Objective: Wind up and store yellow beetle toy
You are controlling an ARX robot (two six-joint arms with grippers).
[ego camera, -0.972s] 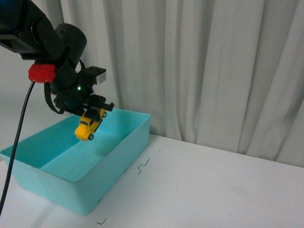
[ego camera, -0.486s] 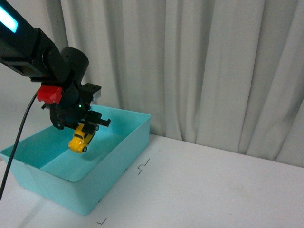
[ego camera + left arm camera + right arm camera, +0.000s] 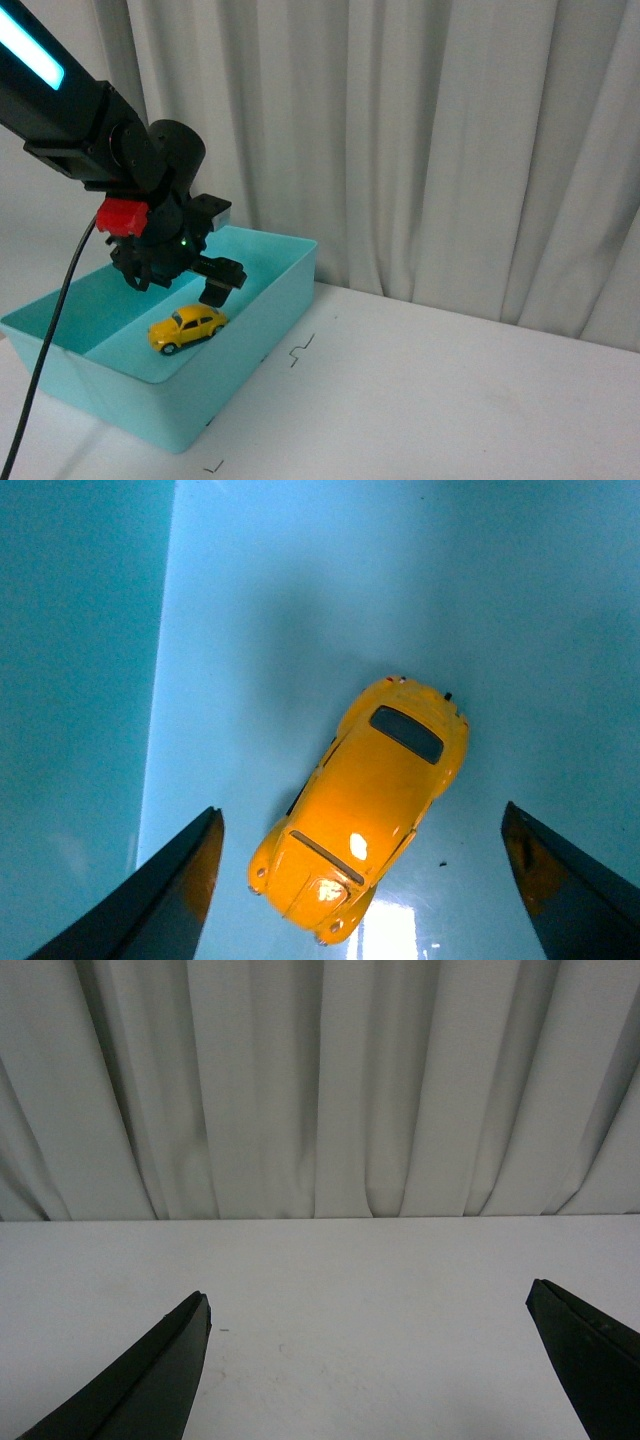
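Note:
The yellow beetle toy (image 3: 187, 328) stands on its wheels on the floor of the teal bin (image 3: 262, 322). My left gripper (image 3: 180, 282) hangs just above it, open and empty. In the left wrist view the toy (image 3: 362, 802) lies between the two dark spread fingers, touching neither, and the gripper (image 3: 365, 880) is open. My right gripper (image 3: 370, 1370) is open and empty over the white table (image 3: 360, 1290); it does not show in the front view.
The teal bin sits at the left of the white table (image 3: 440, 400), its walls rising round the toy. A grey curtain (image 3: 420, 140) hangs behind the table. A black cable (image 3: 45, 330) hangs from the left arm.
My left gripper came down into the bin with the toy, opened and let it go. The toy now rests on the bin floor.

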